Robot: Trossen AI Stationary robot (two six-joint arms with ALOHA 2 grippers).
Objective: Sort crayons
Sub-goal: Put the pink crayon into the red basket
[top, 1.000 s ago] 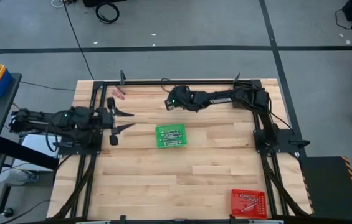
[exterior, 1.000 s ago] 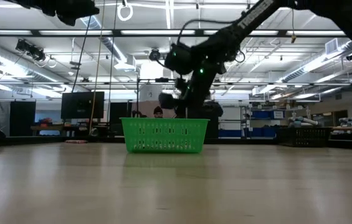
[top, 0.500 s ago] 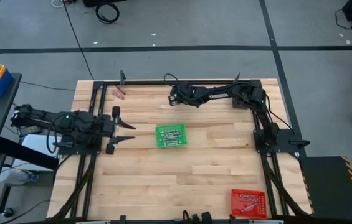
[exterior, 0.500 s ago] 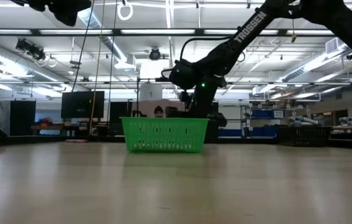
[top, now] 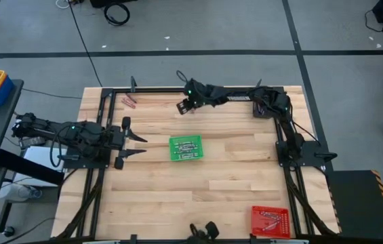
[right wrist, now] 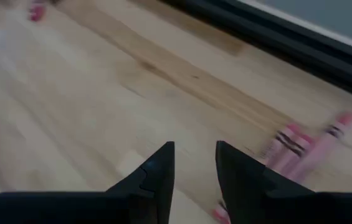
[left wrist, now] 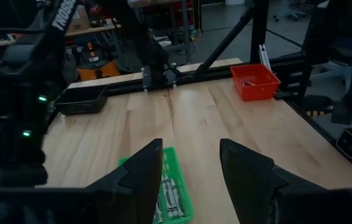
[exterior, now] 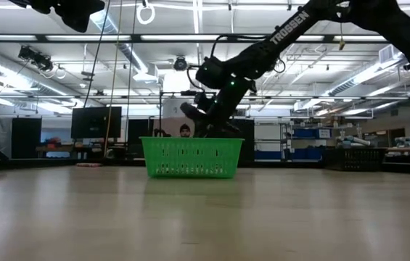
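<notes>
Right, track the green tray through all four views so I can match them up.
High view: green tray at table centre, between the two arms.
Low view: green tray centre, its mesh wall facing the camera, the right arm behind and above it.
Left wrist view: green tray at the bottom, crayons inside, between the left gripper jaws.
Right wrist view: not in it.
Shared landmark: the red tray at a table corner, also in the left wrist view.

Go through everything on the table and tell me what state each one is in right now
Left claw: open, empty, beside the green tray.
Right claw: open, empty, above pink crayons near the far rail.
Green tray: upright, crayons inside.
Red tray: upright at the near right corner, crayons inside.
Pink crayons: loose on the wood, far left corner and under the right claw.
</notes>
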